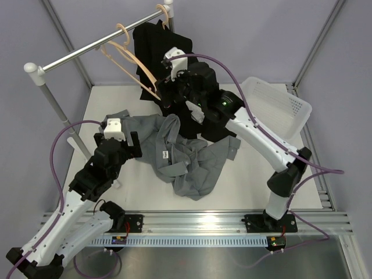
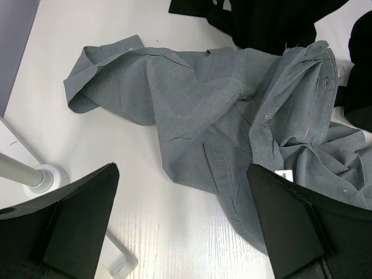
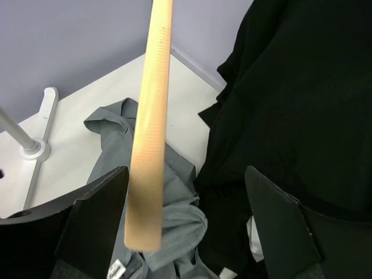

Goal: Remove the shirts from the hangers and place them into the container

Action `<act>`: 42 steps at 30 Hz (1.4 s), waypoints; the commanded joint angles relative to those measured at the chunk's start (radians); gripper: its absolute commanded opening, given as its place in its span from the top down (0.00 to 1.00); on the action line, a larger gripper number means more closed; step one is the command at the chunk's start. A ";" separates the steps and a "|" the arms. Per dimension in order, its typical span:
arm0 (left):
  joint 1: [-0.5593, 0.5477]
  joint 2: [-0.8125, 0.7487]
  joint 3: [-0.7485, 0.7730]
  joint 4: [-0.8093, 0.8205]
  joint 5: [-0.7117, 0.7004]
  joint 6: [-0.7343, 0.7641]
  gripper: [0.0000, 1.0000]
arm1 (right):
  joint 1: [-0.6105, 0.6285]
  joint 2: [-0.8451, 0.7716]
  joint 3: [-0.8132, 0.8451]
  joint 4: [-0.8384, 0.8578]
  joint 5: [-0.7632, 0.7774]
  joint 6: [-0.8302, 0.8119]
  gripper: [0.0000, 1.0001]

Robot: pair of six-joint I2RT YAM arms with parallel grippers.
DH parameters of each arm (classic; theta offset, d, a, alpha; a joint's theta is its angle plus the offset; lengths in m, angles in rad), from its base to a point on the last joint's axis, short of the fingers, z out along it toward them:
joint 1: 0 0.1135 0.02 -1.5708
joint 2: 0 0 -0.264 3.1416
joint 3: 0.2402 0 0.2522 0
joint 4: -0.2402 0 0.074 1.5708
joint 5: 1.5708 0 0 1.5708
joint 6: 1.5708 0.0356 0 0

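While black shirt hangs at rail: grey shirt crumpled on table.
Left gripper: jaws wide, above it.
Right gripper: jaws wide, bare hanger between.

A hanger arm hangs between the jaws of my right end effector; black shirt crowds one side, bare worktop the other.

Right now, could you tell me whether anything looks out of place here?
Yes: the grey shirt lies crumpled on the table, not in the white basket. The black shirt hangs with its lower part slumped onto the table.
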 commanded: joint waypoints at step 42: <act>0.003 0.037 -0.011 0.027 -0.015 0.015 0.01 | 0.203 0.048 -0.869 0.255 0.327 0.859 0.00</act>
